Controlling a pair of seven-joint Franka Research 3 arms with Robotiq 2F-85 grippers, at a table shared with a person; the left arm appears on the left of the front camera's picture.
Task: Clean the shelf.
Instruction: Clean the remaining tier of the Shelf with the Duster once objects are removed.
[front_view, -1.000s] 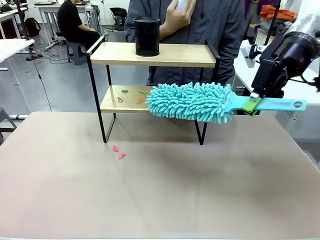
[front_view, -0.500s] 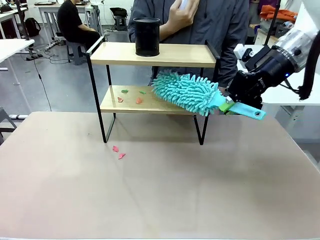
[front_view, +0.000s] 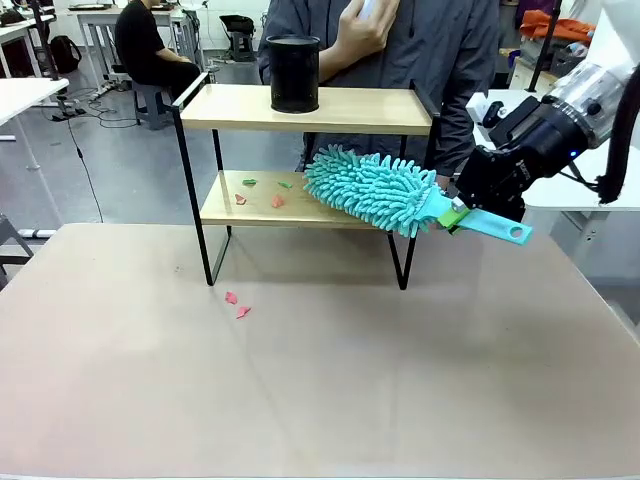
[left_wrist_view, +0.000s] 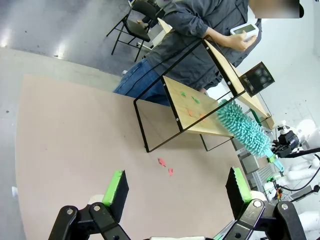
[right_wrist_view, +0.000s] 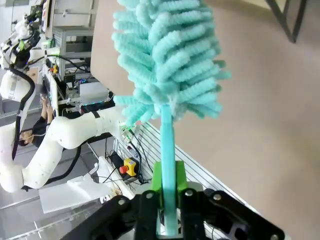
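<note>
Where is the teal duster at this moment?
Front view: the head of the duster sits over the right half of the lower board of the shelf, just right of the coloured scraps, its handle gripped by the right pincer.

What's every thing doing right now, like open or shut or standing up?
Shelf: upright, scraps on lower board.
Cup: upright on top board.
Duster: held, head between the boards.
Right gripper: shut on duster handle.
Left gripper: open, empty.
</note>
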